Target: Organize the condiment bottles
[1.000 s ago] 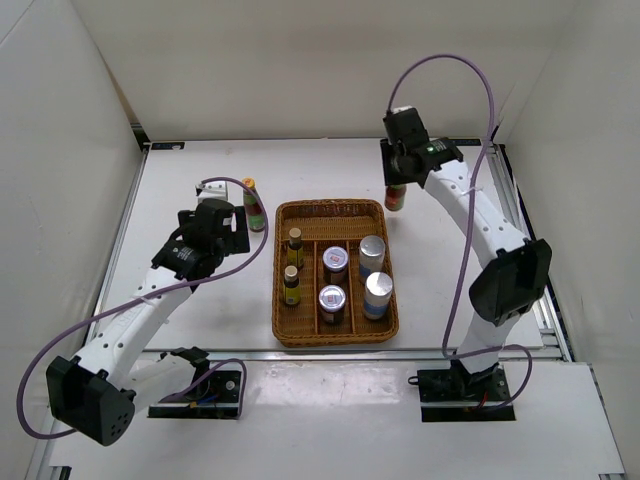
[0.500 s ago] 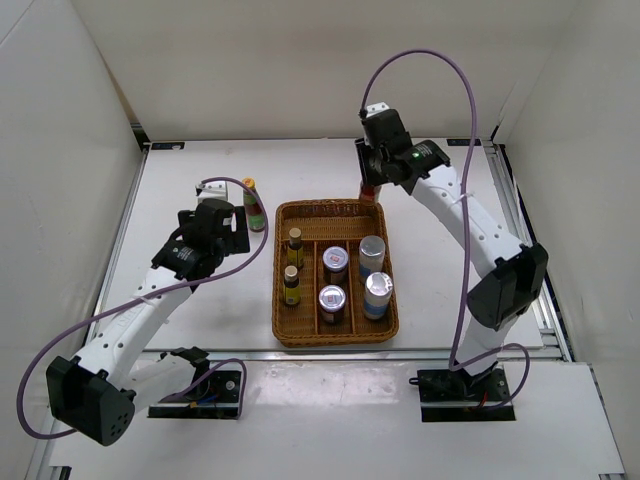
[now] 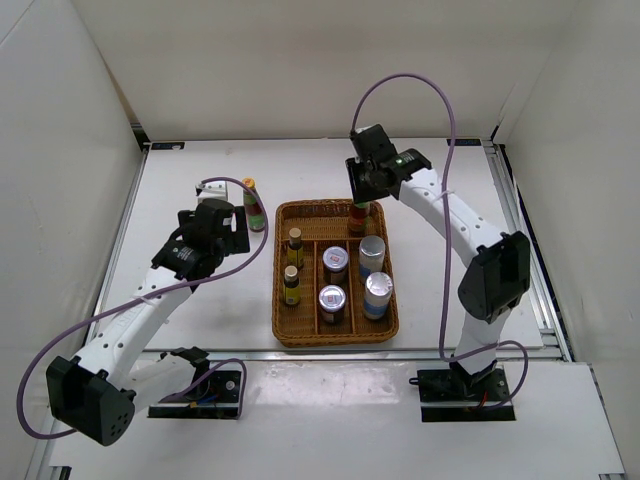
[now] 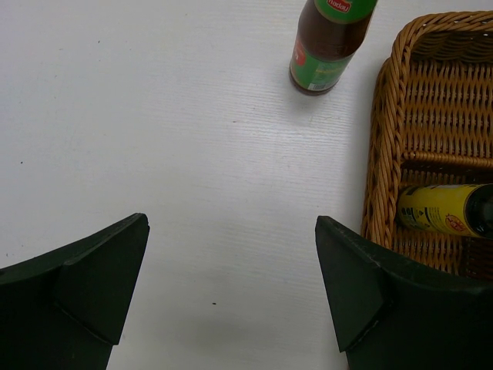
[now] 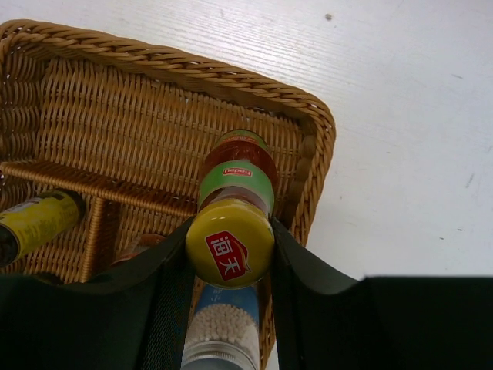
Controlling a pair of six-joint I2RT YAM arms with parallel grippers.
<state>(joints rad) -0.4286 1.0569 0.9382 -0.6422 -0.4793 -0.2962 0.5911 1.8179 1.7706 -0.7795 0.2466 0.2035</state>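
1. Pinches one red sauce bottle (image 5: 235, 183) just under its yellow cap between the fingers of the right gripper (image 5: 231, 262), upright, above the far right corner of the wicker tray (image 5: 177, 65).
2. Cannot tell whether that bottle's base touches the weave.
3. Holds the left gripper (image 4: 231, 262) spread wide over the bare table (image 4: 154, 116), with nothing between its fingers.
4. Shows the second red sauce bottle (image 3: 253, 205) upright on the table, just outside the tray's far left corner and beyond the left gripper.
5. Shows two brown bottles (image 3: 295, 248) (image 3: 291, 285) upright in the tray's left column, one behind the other.
6. Shows four silver-lidded jars (image 3: 335, 262) (image 3: 372, 253) (image 3: 331, 302) (image 3: 378, 293) upright in the middle and right columns, two in each.
7. Places the far right jar just beside the pinched bottle, on its near side.
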